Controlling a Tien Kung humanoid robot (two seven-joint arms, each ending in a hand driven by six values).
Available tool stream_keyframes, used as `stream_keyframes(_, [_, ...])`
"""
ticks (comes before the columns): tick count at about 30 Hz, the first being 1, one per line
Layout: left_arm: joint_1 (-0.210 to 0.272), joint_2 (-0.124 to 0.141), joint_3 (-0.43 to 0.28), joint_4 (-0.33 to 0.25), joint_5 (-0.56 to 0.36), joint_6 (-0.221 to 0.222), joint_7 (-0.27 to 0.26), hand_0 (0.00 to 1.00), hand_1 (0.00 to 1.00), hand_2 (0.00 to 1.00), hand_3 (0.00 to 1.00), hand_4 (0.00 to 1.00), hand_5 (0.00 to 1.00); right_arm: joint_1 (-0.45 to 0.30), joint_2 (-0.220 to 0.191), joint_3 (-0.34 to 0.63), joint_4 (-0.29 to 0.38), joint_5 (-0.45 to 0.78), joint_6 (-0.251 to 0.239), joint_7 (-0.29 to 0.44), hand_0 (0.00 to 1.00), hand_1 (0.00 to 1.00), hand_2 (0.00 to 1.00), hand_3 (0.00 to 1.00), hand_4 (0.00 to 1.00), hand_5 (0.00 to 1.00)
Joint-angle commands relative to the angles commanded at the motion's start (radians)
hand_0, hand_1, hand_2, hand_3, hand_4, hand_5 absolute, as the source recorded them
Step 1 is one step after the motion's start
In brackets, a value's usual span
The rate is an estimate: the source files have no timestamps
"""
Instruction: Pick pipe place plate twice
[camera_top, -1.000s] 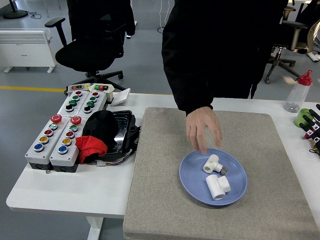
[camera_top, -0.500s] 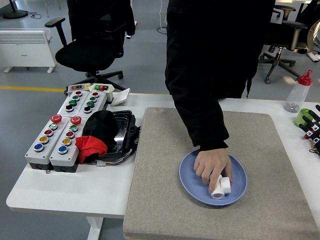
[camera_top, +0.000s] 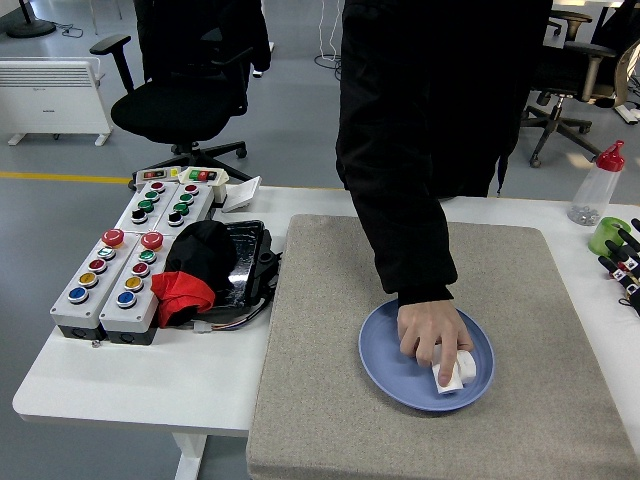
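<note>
Evidently the placing part looked finished, judging by where things lay: a white pipe fitting (camera_top: 452, 370) sat on the blue plate (camera_top: 385, 370), which rested on the grey mat (camera_top: 320, 400) covering the right half of the white surface (camera_top: 130, 385). A person's hand (camera_top: 432, 332), reaching from the far side in a black sleeve, lay over the plate with its fingers closed around that fitting, so whether a second pipe was under the palm could not be told. The right robot hand (camera_top: 625, 262) was only a sliver at the right edge, well apart from the plate, and its fingers were too cut off to judge as spread or curled. The left robot hand did not show at all. My reading was that the person was clearing the plate, and no robot pick was under way.
</note>
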Motion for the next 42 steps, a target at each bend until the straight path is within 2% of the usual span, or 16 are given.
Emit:
stream_keyframes(8, [-0.001,0.001,0.004,0.002,-0.007,0.003,-0.003,0.67,0.656,0.677,0.616,0.486,0.998,0.0,0.0,0.012,0.001,-0.002,-0.002,0.004,0.871,0.826,0.878,0.822,0.609,0.614])
stream_keyframes(16, [-0.006,0.002,0.012,0.002,-0.017,0.004,-0.004,0.67,0.656,0.676,0.616,0.486,0.998,0.002,0.009,0.024,-0.001,0.02,-0.057,0.089,0.874,0.827,0.881,0.821,0.609,0.609])
stream_keyframes(42, [-0.011,0.002,0.016,0.001,-0.022,0.003,-0.004,0.669,0.656,0.677,0.616,0.485,0.998,-0.005,0.008,0.049,-0.005,-0.002,-0.067,0.097,0.884,0.839,0.914,0.832,0.604,0.59])
